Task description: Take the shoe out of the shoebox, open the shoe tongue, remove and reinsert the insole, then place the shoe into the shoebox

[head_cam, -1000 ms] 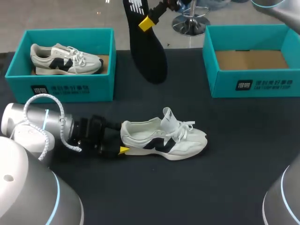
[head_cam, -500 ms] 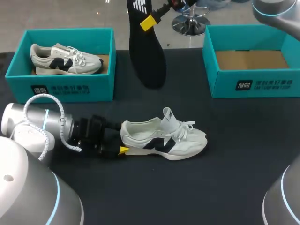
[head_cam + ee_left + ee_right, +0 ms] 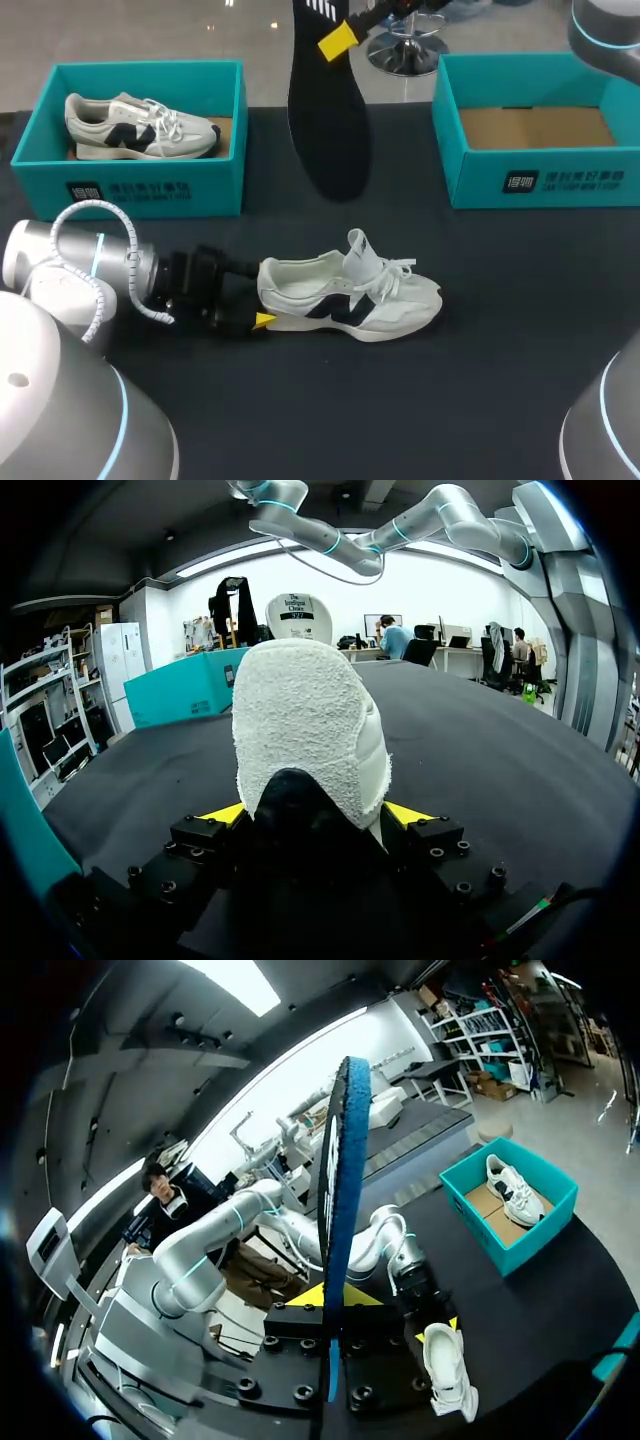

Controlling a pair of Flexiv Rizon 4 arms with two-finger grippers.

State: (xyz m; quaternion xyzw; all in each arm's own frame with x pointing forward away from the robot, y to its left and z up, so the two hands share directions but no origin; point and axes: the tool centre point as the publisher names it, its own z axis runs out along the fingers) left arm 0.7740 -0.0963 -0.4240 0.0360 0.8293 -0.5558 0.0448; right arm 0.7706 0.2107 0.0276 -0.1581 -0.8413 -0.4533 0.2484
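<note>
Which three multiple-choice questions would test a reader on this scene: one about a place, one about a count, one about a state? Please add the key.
1. Where is the insole? A. inside a shoe. B. in the right end effector, above the table. C. in a box.
2. How many shoes are in view? A. three. B. one. C. two.
3. What is the state of the right box? A. empty. B. holding a shoe. C. closed by a lid.
Key: 1 B, it pinches the black insole in the air; 2 C, a shoe in the left box and a shoe on the table; 3 A, only its bare cardboard floor shows.
</note>
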